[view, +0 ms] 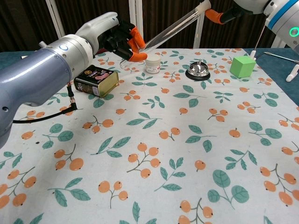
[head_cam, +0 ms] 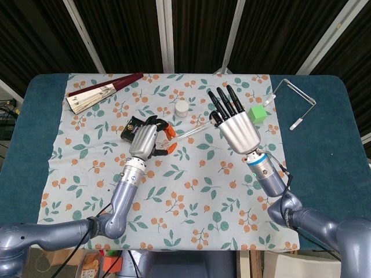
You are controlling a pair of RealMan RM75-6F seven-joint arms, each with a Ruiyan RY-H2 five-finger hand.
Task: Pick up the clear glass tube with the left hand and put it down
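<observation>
The clear glass tube (view: 173, 28) slants through the air above the table, low at the left and high at the right; the head view shows the tube (head_cam: 194, 131) between the two hands. My left hand (view: 110, 39) grips its lower end with orange-tipped fingers curled round it, just above the tin. The same left hand (head_cam: 148, 138) shows in the head view. My right hand (head_cam: 236, 127) hovers at the tube's upper end with fingers stretched out straight. Its orange thumb tip (view: 212, 15) lies right by that end; I cannot tell if it touches.
A black and gold tin (view: 97, 80) lies under the left hand. A small white jar (view: 153, 64), a call bell (view: 198, 70) and a green cube (view: 242, 66) stand along the back. A folded fan (head_cam: 101, 91) lies far left, a bent metal rod (head_cam: 295, 98) far right.
</observation>
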